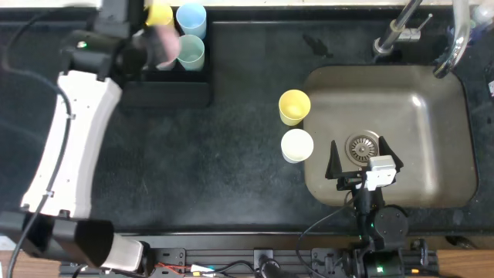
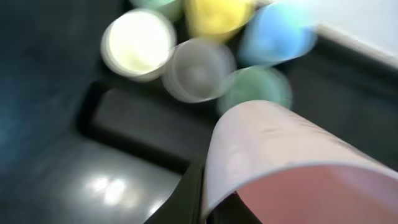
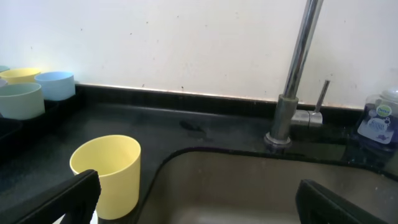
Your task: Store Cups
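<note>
Pink cup (image 2: 292, 162) in left gripper (image 1: 151, 52) above tray (image 1: 174, 94)

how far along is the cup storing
Done: several cups stand in the black tray. In hand: the left end effector holds a pink cup over it. Left: a yellow cup and a white cup beside the sink, near the open right end effector.

Left arm (image 1: 68, 131) white shell, black joints, black cable; right pincer (image 1: 360, 148) black, white wrist block
</note>
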Robot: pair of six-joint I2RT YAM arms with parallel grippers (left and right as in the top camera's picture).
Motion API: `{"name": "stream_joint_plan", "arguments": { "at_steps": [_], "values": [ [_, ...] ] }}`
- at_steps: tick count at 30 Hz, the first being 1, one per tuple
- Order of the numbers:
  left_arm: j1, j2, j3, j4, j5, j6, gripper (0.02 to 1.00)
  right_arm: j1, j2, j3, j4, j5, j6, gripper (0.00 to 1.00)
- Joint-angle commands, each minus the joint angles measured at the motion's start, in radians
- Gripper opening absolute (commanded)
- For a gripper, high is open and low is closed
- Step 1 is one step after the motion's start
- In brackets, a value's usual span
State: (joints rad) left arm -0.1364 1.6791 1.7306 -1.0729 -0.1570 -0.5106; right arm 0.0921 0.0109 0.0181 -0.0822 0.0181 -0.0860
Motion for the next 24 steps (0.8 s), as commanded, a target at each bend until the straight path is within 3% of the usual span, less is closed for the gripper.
{"name": "stream_joint_plan", "arguments": {
  "at_steps": [1, 13, 24],
  "values": [
    [0.095, -0.036, -0.063, 0.003, 0.092, 0.151, 0.034, -0.001, -0.007, -0.013, 0.005, 0.001, -0.004, 0.998],
    [0.238, 0.021, -0.082, -0.066, 0.145, 0.378, 0.036, -0.001, -0.007, -0.013, 0.005, 0.001, -0.004, 0.993],
    [0.286, 0.124, -0.083, -0.062, 0.126, 0.41, 0.036, -0.001, -0.007, -0.013, 0.005, 0.001, -0.004, 0.996]
  ]
}}
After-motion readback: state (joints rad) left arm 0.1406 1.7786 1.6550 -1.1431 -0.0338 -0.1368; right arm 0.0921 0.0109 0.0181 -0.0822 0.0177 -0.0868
